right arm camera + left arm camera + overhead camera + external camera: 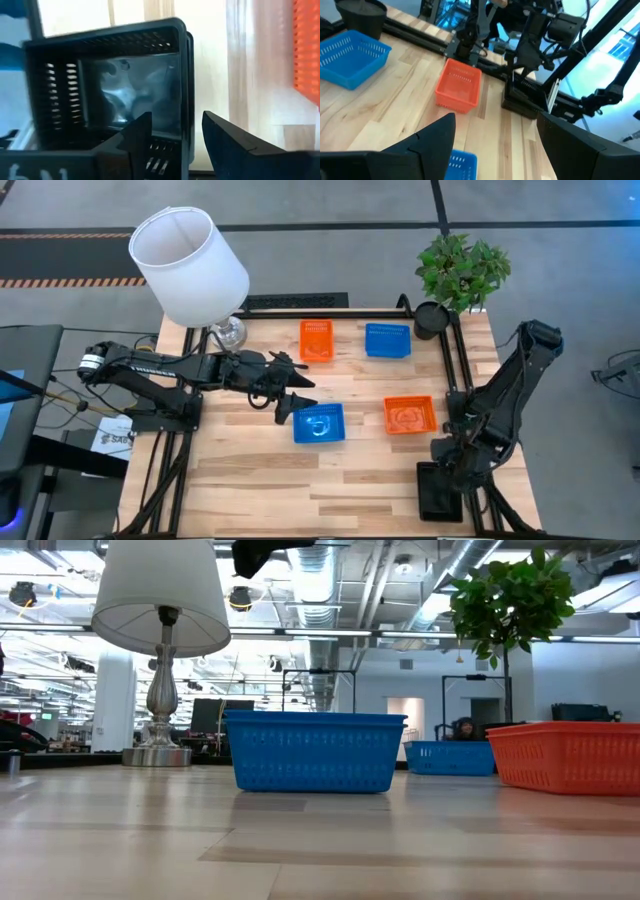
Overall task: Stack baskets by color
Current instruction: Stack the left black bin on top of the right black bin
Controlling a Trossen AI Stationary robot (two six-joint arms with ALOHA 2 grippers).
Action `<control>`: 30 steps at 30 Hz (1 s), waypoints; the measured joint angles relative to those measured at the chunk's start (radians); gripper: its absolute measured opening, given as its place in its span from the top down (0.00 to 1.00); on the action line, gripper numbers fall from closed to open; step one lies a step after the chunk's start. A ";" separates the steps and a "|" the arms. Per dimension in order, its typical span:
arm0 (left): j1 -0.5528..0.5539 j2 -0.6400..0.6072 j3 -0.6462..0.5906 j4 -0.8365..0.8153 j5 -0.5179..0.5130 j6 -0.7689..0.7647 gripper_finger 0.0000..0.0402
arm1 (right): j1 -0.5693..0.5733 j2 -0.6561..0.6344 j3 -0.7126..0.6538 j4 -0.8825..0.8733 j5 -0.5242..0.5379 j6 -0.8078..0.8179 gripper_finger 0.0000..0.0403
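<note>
Two blue baskets (318, 423) (387, 340) and two red-orange baskets (316, 340) (410, 415) rest on their bottoms on the wooden table. A black basket (105, 85) sits at the near right corner (438, 492); a second black rim shows just outside its wall. My right gripper (176, 116) points down over it, open, one finger inside the wall (184, 90) and one outside, apart from it. My left gripper (290, 395) hangs open above the near blue basket's left edge (460, 165).
A white-shaded lamp (190, 265) stands at the far left corner and a potted plant (460, 275) at the far right. A black frame rail (455, 370) runs along the table's right edge. Bare wood lies along the near edge (300, 490).
</note>
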 joint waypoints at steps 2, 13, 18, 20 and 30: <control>0.000 0.000 0.000 -0.019 0.001 0.000 0.34 | 0.000 0.032 0.000 -0.002 0.000 -0.009 0.50; 0.000 0.001 0.000 -0.026 -0.004 -0.001 0.34 | -0.029 0.103 0.000 0.009 -0.001 -0.029 0.78; 0.000 0.000 0.000 -0.026 -0.004 -0.001 0.34 | -0.047 0.092 0.000 0.011 -0.006 -0.055 0.96; 0.000 0.000 0.000 -0.025 -0.005 -0.003 0.34 | -0.051 0.085 0.000 0.014 -0.008 -0.062 0.95; 0.000 0.001 0.000 -0.025 -0.005 -0.005 0.34 | -0.060 0.033 0.000 0.067 -0.058 -0.099 0.97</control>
